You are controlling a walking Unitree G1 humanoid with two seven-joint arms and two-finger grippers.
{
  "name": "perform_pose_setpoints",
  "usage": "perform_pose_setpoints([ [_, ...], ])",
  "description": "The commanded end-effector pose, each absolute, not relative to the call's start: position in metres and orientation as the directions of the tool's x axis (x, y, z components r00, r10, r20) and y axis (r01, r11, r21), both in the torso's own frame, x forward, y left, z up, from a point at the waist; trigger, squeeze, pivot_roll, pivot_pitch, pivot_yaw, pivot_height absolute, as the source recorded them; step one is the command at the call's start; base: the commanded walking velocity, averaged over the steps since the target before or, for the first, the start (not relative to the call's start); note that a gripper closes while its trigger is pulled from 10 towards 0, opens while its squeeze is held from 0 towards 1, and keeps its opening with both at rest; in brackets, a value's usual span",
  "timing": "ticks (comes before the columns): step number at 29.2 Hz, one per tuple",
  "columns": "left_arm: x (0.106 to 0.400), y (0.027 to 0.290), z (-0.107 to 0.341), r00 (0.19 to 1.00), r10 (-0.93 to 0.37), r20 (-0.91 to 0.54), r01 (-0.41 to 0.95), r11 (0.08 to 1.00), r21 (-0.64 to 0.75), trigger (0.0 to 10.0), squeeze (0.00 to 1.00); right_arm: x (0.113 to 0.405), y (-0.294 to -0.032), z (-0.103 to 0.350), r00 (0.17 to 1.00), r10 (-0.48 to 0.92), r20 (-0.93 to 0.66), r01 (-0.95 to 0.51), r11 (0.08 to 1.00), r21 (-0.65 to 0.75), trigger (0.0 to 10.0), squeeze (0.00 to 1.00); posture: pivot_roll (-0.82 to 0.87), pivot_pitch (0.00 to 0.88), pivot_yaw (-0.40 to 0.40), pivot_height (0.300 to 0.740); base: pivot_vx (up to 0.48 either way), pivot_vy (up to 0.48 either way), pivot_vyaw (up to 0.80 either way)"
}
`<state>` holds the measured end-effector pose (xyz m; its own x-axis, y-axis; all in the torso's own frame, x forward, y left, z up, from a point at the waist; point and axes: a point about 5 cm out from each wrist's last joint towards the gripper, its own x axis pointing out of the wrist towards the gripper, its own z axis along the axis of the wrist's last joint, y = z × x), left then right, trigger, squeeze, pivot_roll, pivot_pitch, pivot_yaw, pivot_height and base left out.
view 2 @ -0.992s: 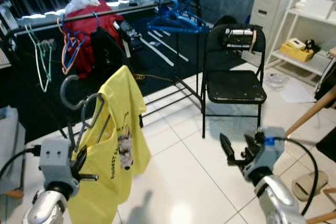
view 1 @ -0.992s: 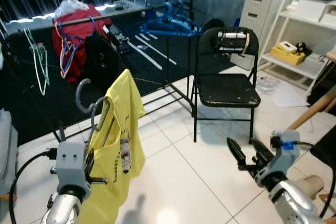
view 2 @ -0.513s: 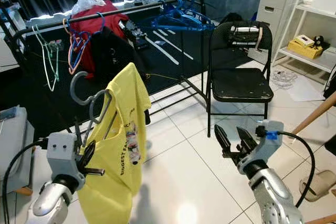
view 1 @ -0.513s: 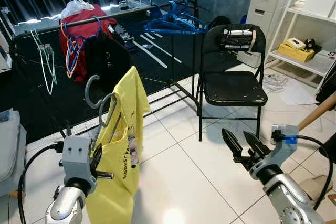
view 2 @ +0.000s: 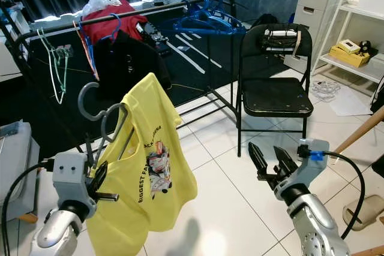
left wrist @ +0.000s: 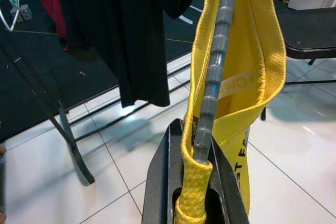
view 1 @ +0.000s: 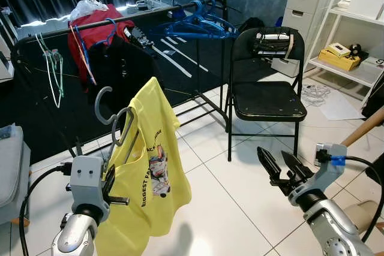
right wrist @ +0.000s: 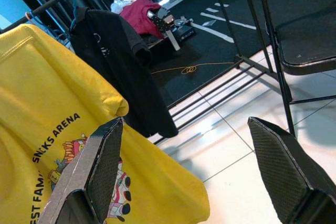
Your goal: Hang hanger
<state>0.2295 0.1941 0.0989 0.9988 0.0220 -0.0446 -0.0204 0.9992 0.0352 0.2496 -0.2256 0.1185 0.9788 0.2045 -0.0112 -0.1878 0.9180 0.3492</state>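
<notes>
A grey hanger (view 1: pixel 109 105) carries a yellow T-shirt (view 1: pixel 153 175) with a cartoon print. My left gripper (view 1: pixel 110 175) is shut on the hanger's lower part, holding it upright at the lower left. The left wrist view shows the grey hanger (left wrist: pixel 216 77) and yellow fabric clamped between the black fingers (left wrist: pixel 157 182). Beyond it, a black clothes rail (view 1: pixel 129 15) runs across the back, with a black shirt (view 1: pixel 123 67) hanging on it. My right gripper (view 1: pixel 277 163) stands open and holds nothing at the lower right, over the white tiles.
A red garment (view 1: pixel 90 25) lies behind the rail, and blue hangers (view 1: pixel 195 23) and pale green hangers (view 1: pixel 51 64) hang on the rail. A black folding chair (view 1: pixel 267 100) stands right of the rack. White drawers (view 1: pixel 306 7) and shelves (view 1: pixel 354 34) fill the far right. A dark mat (view 1: pixel 180 64) lies under the rack.
The yellow shirt's lower part has swung out to the right, showing its print. The view shifted a little since a second ago. Both grippers keep their pose.
</notes>
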Motion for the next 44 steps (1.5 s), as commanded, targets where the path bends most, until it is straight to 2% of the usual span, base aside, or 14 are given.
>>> perform_pose_setpoints([
  [1,0.2305,0.1951,0.1027,1.000,0.019,-0.018,-0.018,0.999,0.051,10.0,0.00,0.2505,-0.2237,0.1154,0.977,0.213,-0.020,-0.192,0.912,0.362,10.0,0.00,-0.07,0.000,0.079,0.740,0.000,0.000,0.00],
  [44,0.2290,0.1931,0.1017,1.000,0.009,-0.017,-0.008,0.999,0.047,10.0,0.00,0.2482,-0.2243,0.1152,0.975,0.220,-0.023,-0.195,0.905,0.379,10.0,0.00,-0.08,0.000,0.079,0.740,0.000,0.000,0.00],
])
